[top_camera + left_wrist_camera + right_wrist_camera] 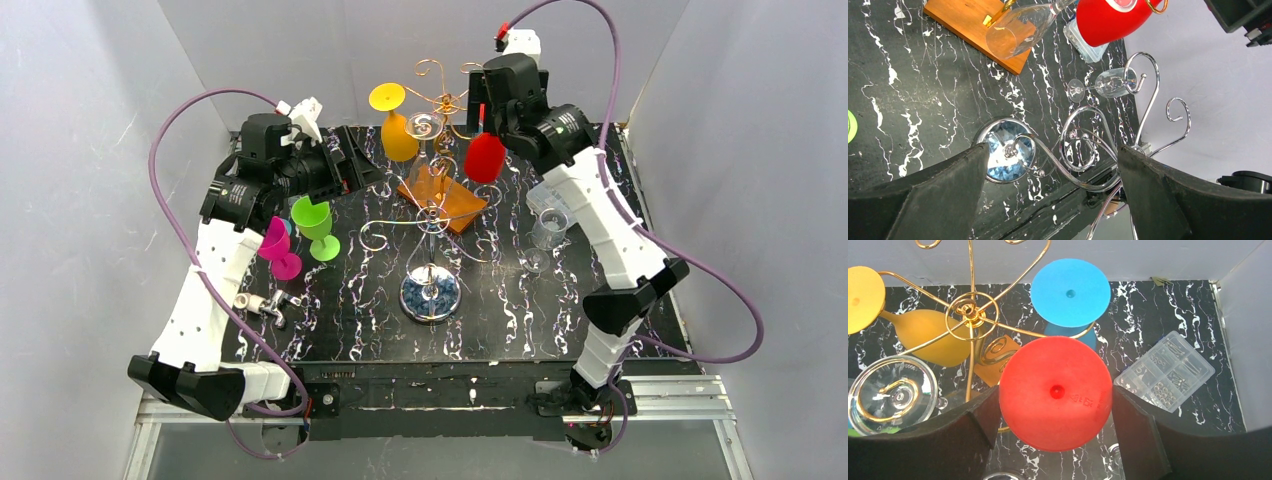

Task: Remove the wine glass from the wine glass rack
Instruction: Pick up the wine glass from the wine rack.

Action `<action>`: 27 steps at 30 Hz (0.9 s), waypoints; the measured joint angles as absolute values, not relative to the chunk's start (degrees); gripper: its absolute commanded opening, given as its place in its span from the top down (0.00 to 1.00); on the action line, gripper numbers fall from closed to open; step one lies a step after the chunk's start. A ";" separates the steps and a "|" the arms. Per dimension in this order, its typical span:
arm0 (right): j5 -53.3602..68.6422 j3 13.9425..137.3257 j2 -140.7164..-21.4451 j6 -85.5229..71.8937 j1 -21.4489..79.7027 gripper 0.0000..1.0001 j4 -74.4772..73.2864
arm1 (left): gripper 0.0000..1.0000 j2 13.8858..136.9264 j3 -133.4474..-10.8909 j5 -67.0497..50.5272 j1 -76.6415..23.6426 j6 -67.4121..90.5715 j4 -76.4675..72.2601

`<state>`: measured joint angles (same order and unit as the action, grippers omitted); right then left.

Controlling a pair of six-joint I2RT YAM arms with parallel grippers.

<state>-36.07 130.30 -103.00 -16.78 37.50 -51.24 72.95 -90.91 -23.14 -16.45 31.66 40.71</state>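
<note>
The right gripper (1055, 400) presses its fingers against both edges of the foot of the red wine glass (1063, 365) at lower centre, the gold wine glass rack (969, 311) lying just beside it at upper left, while the left gripper (1051, 150) gapes wide above a silver rack (1000, 150).

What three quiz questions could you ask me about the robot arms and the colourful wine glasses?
1. True or false: the black left gripper is holding a glass.
2. Which colour is the upside-down wine glass whose round foot sits between the fingers of the black right gripper? A blue, B red, C yellow.
3. Fill in the gap: the silver curly wire rack stands on a round shiny ____ base.

Key: 1 false, its fingers stand wide apart with nothing held. 2 B. 3 blue.
</note>
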 measured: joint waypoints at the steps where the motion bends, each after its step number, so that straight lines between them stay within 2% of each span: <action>1: -36.07 130.02 -102.35 -16.86 37.50 0.40 -51.46 | 0.01 72.99 -90.91 -23.16 -16.53 31.77 40.66; 11: -37.21 127.90 -96.97 -18.70 37.50 0.41 -55.48 | 0.01 73.97 -91.90 -23.33 -17.43 33.45 40.23; 27: -36.88 128.62 -86.30 -20.23 37.50 0.43 -57.84 | 0.01 76.77 -101.38 -22.98 -22.59 39.57 35.66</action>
